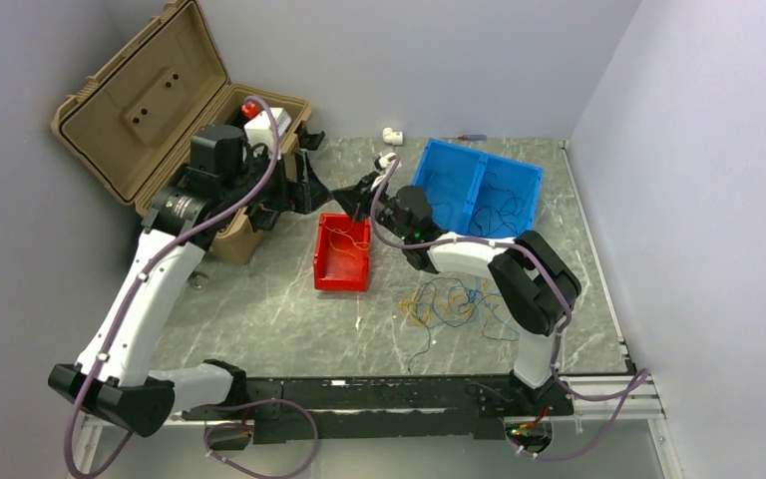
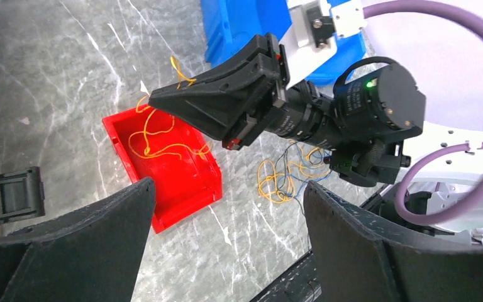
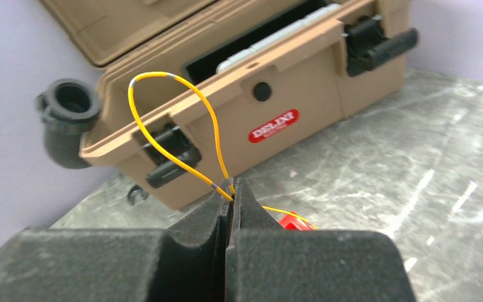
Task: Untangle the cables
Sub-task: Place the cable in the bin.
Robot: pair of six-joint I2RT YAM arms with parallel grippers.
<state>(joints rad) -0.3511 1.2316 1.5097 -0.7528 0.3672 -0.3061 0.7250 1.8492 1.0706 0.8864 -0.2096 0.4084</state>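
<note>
My right gripper is pressed together on 1 yellow wire. The wire loops up out of the pads in front of the tan case, and its other end seems to hang down toward the red bin. My left gripper is spread wide with nothing between its fingers, hovering just beside the right one above that bin. The sorting is partly done. The yellow wire showing over the red bin is the one I'm holding, and the blue bin has a few dark wires. The main tangle sits on the table between the red bin and my right arm's base, with yellow, blue and dark strands crossing in loose loops. I can't count them because they're too thin. I judge the task roughly mid-way: 1 wire is in hand and about ready to drop in the red bin, and the pile on the table is left to pull apart and sort. No blue strands show in either of the 2 bins as far as I can tell.
</note>
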